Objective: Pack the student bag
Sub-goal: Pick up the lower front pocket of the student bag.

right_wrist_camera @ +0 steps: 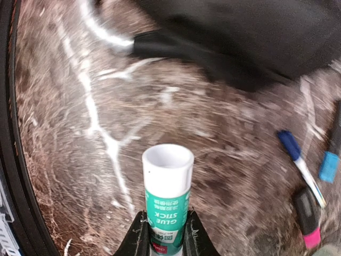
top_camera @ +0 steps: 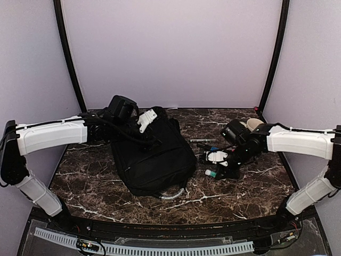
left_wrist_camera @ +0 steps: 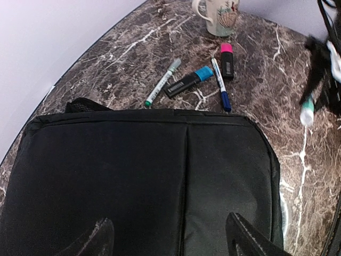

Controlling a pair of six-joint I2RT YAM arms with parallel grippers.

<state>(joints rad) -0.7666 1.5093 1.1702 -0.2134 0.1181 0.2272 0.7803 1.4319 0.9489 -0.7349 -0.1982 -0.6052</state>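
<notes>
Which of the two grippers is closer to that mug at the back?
Right. The right gripper, holding a glue stick, is close by the mug among the pens. The left gripper is open over the black student bag, farther away.

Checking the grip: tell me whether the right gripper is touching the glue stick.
Touching. The right wrist view shows the right gripper with one finger pressed against each side of the glue stick.
</notes>
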